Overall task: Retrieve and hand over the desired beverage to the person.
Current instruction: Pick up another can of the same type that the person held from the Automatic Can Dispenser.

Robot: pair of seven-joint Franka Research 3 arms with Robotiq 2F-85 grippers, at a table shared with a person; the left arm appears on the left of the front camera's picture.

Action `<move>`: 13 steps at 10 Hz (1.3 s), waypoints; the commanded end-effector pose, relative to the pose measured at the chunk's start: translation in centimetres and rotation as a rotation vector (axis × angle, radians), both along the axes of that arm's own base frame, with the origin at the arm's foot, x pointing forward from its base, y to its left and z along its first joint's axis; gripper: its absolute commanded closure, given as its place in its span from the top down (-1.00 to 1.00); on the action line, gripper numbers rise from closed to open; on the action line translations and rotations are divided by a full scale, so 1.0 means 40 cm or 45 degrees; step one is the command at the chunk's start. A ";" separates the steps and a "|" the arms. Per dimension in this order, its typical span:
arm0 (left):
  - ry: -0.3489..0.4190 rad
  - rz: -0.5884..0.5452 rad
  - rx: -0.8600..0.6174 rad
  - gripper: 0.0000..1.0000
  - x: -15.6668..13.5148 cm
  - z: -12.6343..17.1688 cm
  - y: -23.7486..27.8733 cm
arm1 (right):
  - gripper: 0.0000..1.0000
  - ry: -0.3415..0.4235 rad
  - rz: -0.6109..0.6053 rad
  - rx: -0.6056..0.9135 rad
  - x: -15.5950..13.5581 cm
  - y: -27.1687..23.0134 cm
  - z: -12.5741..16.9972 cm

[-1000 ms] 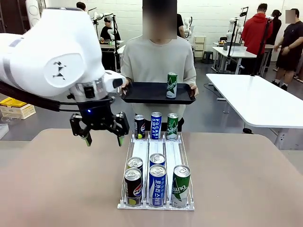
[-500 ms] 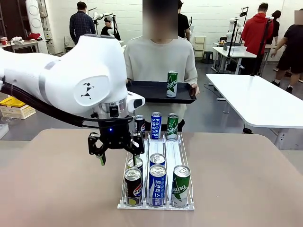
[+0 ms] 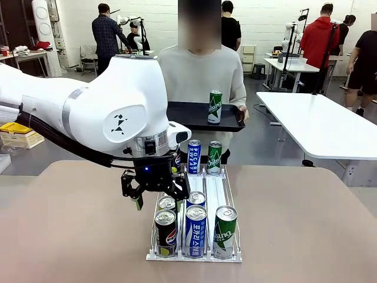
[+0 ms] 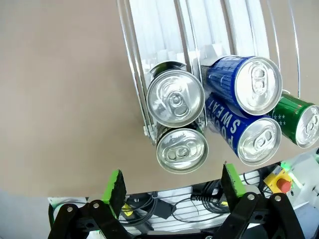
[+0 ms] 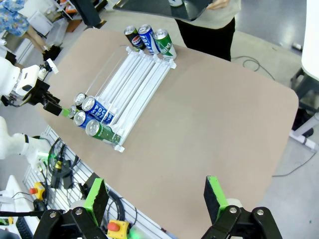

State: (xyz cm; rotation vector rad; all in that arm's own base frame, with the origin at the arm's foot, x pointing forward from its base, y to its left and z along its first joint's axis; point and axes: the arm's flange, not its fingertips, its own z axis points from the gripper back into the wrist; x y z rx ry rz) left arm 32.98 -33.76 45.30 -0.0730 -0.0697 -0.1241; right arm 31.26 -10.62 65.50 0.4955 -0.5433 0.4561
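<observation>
Hovering the left gripper (image 3: 158, 200), jaws spread wide and empty, just above the near cola cans (image 3: 165, 233) in the left lane of the rack (image 3: 194, 257) — lining up, probably, for a straight-down grasp. Holding the right gripper (image 5: 155, 199) high over the table (image 5: 214, 114), likewise wide open and carrying nothing. Noting the person (image 3: 200, 76) at the far side, holding a black tray (image 3: 182, 115) level with one green can (image 3: 215, 107) upright on it — likely the landing spot for the handover.
</observation>
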 end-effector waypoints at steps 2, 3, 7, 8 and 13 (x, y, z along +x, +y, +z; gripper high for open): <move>-0.038 -0.050 0.009 1.00 0.018 -0.029 0.002 | 1.00 -0.009 0.014 0.019 0.004 0.002 -0.004; -0.038 -0.058 0.006 1.00 0.020 -0.042 0.001 | 1.00 -0.009 0.014 0.019 0.004 0.002 -0.004; -0.038 -0.008 0.015 1.00 0.020 -0.056 -0.005 | 1.00 -0.009 0.014 0.019 0.004 0.002 -0.004; -0.043 -0.001 0.028 1.00 0.020 -0.062 -0.003 | 1.00 -0.009 0.014 0.019 0.004 0.002 -0.004; 0.001 0.011 0.061 1.00 0.009 -0.086 -0.028 | 1.00 -0.009 0.014 0.019 0.004 0.002 -0.004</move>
